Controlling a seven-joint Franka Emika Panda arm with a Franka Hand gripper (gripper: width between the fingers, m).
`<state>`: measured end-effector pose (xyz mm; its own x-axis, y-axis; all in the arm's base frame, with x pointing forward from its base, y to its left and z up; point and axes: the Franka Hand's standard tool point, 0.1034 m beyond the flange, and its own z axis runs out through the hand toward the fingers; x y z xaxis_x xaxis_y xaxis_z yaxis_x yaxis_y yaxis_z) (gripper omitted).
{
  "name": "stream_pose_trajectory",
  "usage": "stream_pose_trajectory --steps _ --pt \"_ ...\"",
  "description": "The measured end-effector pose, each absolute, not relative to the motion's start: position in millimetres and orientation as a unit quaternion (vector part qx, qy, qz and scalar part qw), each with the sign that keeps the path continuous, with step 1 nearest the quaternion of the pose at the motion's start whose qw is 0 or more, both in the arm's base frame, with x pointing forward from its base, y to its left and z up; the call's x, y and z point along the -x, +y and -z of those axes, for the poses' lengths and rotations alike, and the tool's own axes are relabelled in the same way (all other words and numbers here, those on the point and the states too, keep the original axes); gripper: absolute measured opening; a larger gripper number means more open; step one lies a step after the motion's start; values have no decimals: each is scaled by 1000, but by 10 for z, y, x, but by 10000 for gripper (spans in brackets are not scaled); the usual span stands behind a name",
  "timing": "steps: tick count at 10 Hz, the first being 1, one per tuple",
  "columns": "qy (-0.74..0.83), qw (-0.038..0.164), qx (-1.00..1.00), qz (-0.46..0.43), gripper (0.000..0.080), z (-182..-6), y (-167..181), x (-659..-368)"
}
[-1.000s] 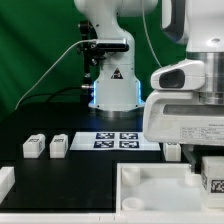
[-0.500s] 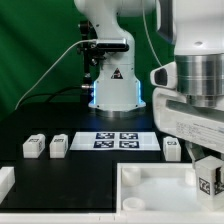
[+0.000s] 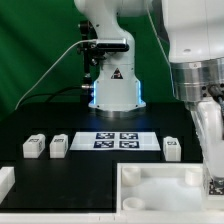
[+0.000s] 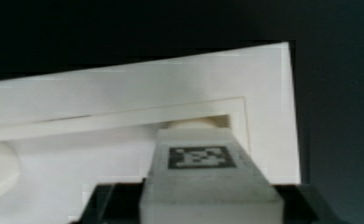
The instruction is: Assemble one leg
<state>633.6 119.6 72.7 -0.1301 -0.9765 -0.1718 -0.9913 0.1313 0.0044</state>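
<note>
Gripping a leg [image 4: 204,170], a stubby white plastic block with a square tag, the gripper [image 4: 204,205] has its dark fingers [image 4: 111,203] closed on it, above the smooth raised-rim white tray [image 4: 90,100].

Several legs [image 3: 46,146] lie apart on open table [image 3: 100,165]

The legs [image 3: 34,146] are white with black-and-white square tags. The tray [image 3: 150,190] is plain white; the table [image 3: 60,180] is black.
</note>
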Motion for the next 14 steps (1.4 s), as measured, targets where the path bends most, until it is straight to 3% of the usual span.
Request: stream_pose_trajectory --steps 1,2,3,4,5,9,10,11,12,14 --pt "749 63 657 -59 294 -724 1197 -6334" --pt "734 64 673 -57 460 -721 1196 -6333" --pt "725 64 684 -56 460 -723 1205 -6329" --pt "653 70 753 -50 605 -749 1253 -6305" --pt "569 77 818 -40 635 -765 1252 -6273" --pt "406 80 910 -25 649 -743 1218 -6270" --pt "340 76 937 -20 649 -747 1214 -6270" --pt "220 54 974 -9 649 -781 1213 -6306" --pt "127 47 991 -1 649 -798 1192 -6330" --pt "145 47 988 -1 649 -797 1190 -6333"
